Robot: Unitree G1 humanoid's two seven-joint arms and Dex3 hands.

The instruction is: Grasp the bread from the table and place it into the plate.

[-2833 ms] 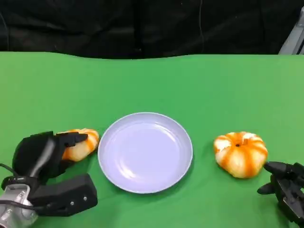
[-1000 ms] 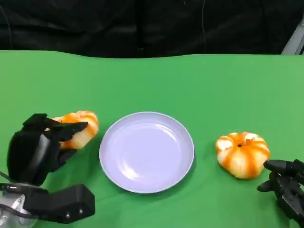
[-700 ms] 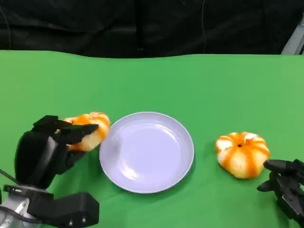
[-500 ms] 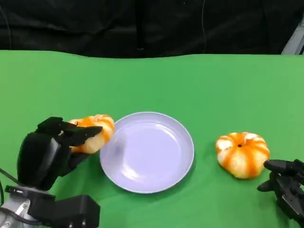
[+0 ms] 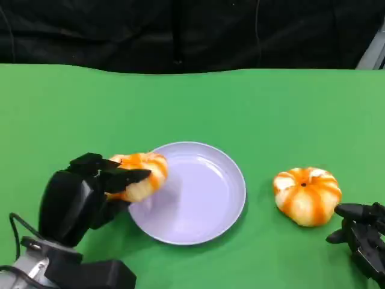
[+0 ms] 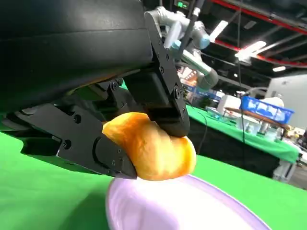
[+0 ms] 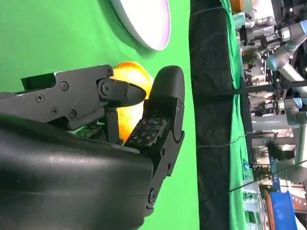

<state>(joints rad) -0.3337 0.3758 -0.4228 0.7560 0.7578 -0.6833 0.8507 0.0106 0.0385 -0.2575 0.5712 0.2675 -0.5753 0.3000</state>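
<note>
1. Green table (image 5: 252,102), dark backdrop; plate (image 5: 204,198) lies near the middle.
2. Left hand (image 5: 78,198) grips the bread (image 5: 141,176), now carried from the table to above the plate's left rim; release remains.
3. Right hand (image 5: 361,235) rests empty, fingers apart, beside the second bread (image 5: 305,195).

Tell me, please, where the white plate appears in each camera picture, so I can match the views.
Head view: plate at lower centre.
Left wrist view: plate along the bottom edge.
Right wrist view: plate at the top edge.
Shared landmark: the green table under it in every view.
</note>
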